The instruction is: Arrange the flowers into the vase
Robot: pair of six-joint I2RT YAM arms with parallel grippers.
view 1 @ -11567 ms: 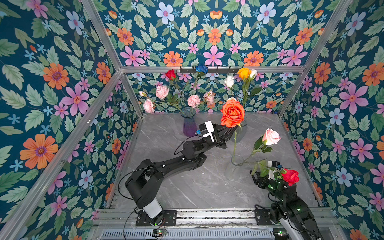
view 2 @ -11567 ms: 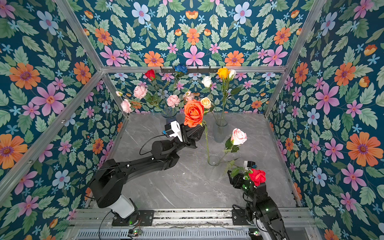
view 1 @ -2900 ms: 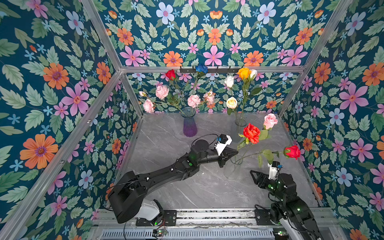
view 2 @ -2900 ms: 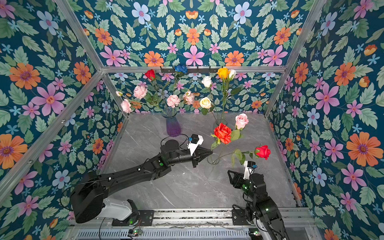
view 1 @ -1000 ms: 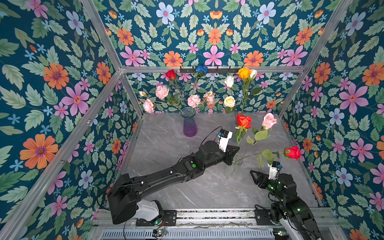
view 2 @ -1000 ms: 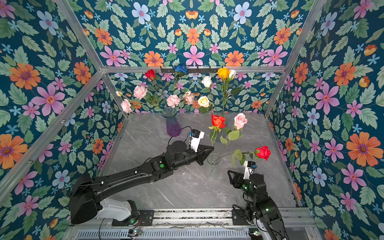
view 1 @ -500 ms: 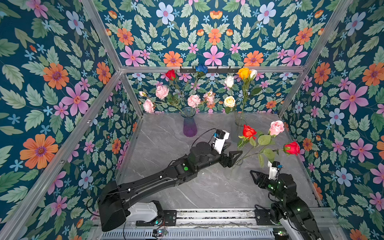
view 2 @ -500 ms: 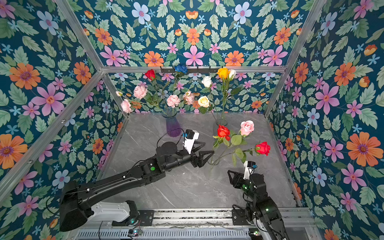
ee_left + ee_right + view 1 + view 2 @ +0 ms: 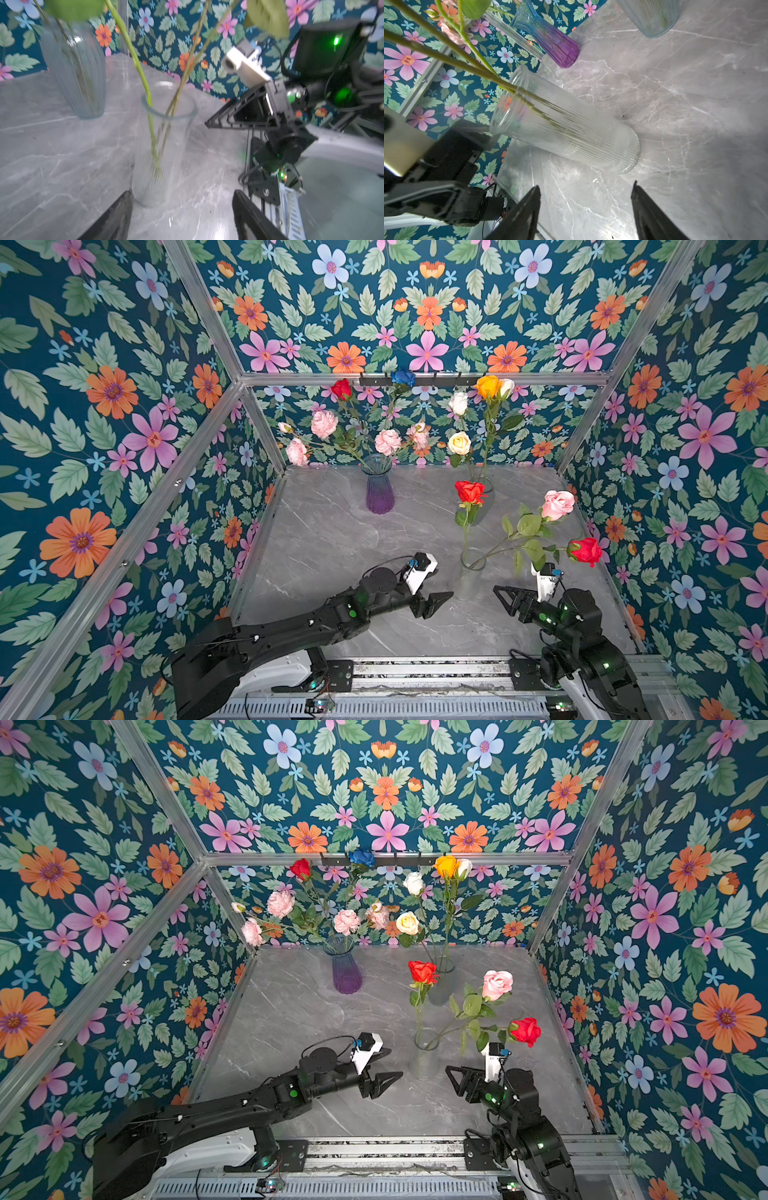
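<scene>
We found the flowers [image 9: 469, 491] all standing in glass, none loose on the grey marbled tabletop [image 9: 332, 531]. The clear ribbed vase [image 9: 469, 578], nearest the arms, held three. An orange-red rose [image 9: 422, 971] stood upright, while a pink rose [image 9: 558, 504] and a red rose [image 9: 586, 551] both leaned far out toward the right wall. The purple vase [image 9: 379, 493] at the back held pink carnations [image 9: 324, 423] with a red and a blue bloom. A pale bluish vase [image 9: 486, 502] near it held white, cream and yellow roses.

The left gripper [image 9: 436, 603] and right gripper [image 9: 509, 601] hovered low on either side of the ribbed vase, apart from it. The left fingers [image 9: 116, 216] and the right fingers [image 9: 525, 214] were spread wide with nothing between them.

We judged the stems light, thin and springy rather than rigid, with soft heads and leaves that would crush or snag. The sensible hold was on bare stem above the rim and below the leaves, never on a bloom. The leaning pair carried their weight to one side. The tall narrow glass looked ribbed, breakable and easy to tip, so a sideways tug on a stem could drag it over.

We could read no brand, label or writing anywhere; only green lamps [image 9: 336, 40] showed on the arms
</scene>
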